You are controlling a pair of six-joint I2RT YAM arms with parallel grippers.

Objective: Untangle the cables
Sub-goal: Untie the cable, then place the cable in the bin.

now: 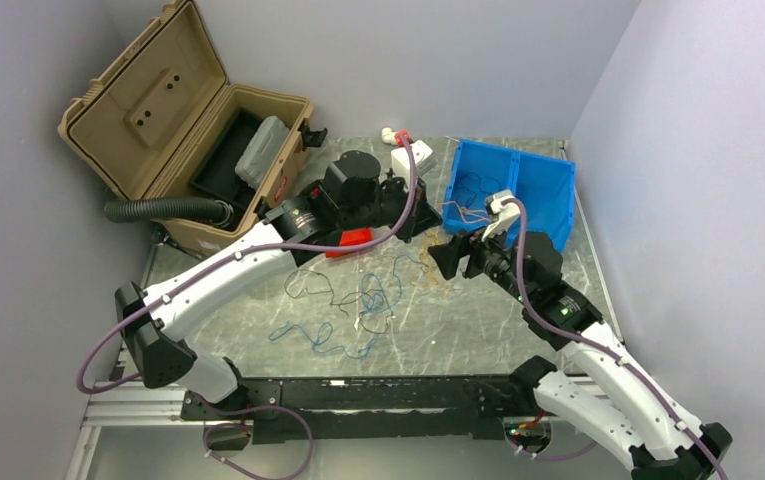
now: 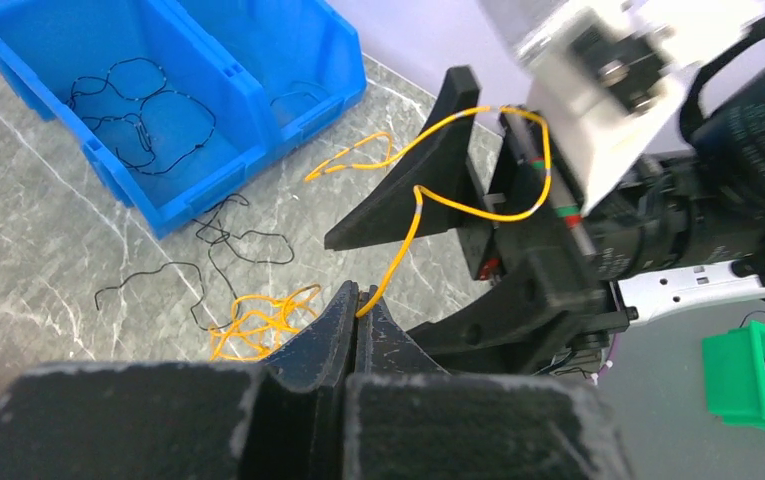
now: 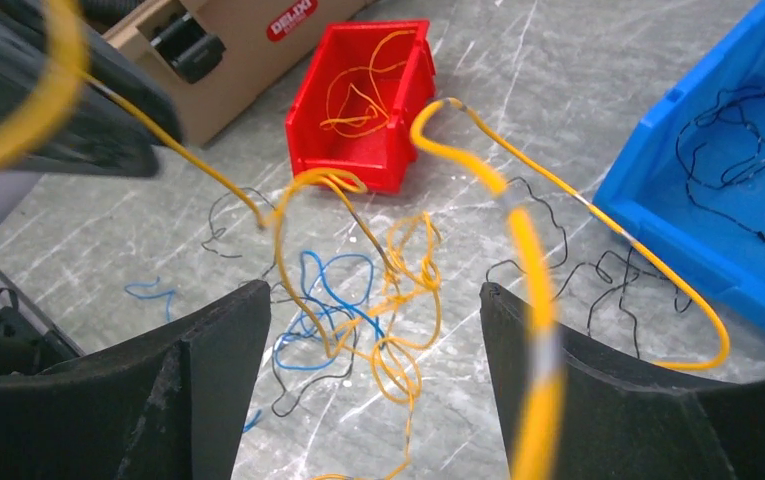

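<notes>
At the far left an open tan case [image 1: 148, 100] stands, and just right of it the left gripper [image 2: 358, 303] is pinched tight on a yellow cable [image 2: 413, 215] that rises from its tips. In the middle, on the near side of the red bin [image 3: 358, 165], loose blue, yellow and dark cables [image 1: 358, 300] lie tangled on the table [image 1: 478, 330]. Further right the right gripper [image 3: 373, 295] has its jaws spread wide, with the yellow cable looping across one finger, and dark strands [image 2: 138, 110] lie in the blue bin [image 1: 548, 195] at the far right.
</notes>
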